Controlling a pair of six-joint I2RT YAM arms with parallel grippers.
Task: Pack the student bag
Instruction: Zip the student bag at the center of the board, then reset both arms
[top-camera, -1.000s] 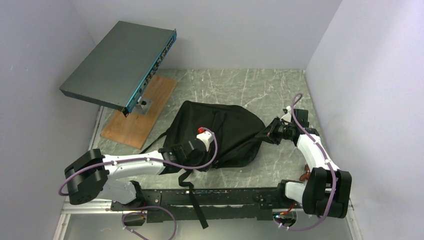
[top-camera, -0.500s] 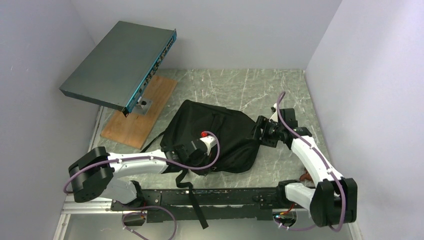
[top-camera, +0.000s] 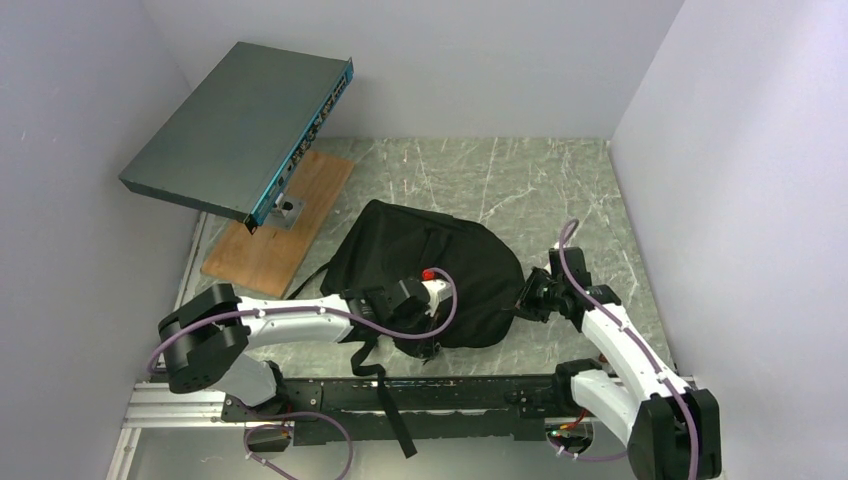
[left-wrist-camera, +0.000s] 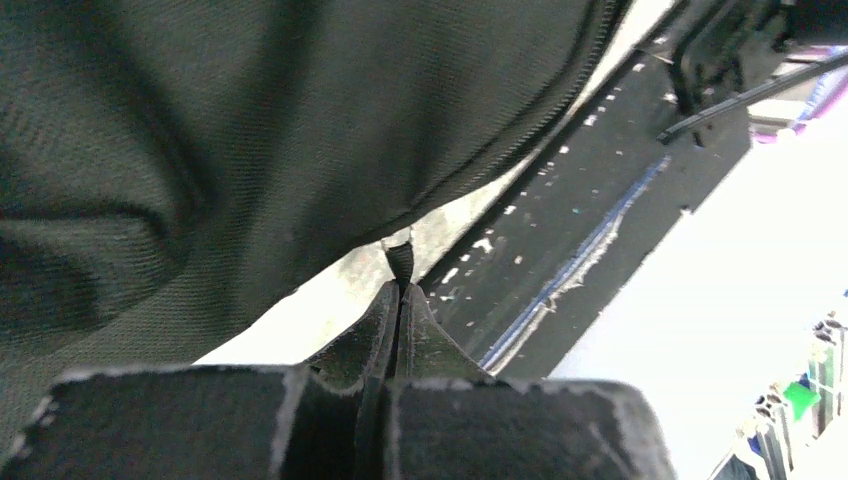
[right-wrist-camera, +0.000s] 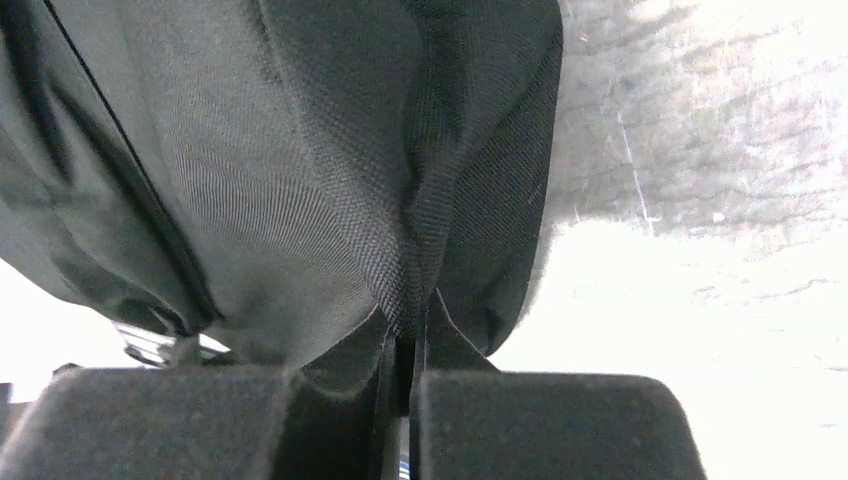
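- Surface (top-camera: 500, 180): grey, marbled, filling the middle of the top view.
- Bag (top-camera: 400, 250): black, soft and slumped at centre frame. Its fabric is coarsely woven, and a strap trails to the lower edge.
- Its right corner was stretched out toward centre right a second ago. Now it is drawn in, lower and nearer the arms.
- Right hand (right-wrist-camera: 405, 330): closed, pinching a fold of the bag's fabric. It has moved down-left.
- Left hand (left-wrist-camera: 400, 285): closed on a small black tab at the bag's edge. It has shifted right.
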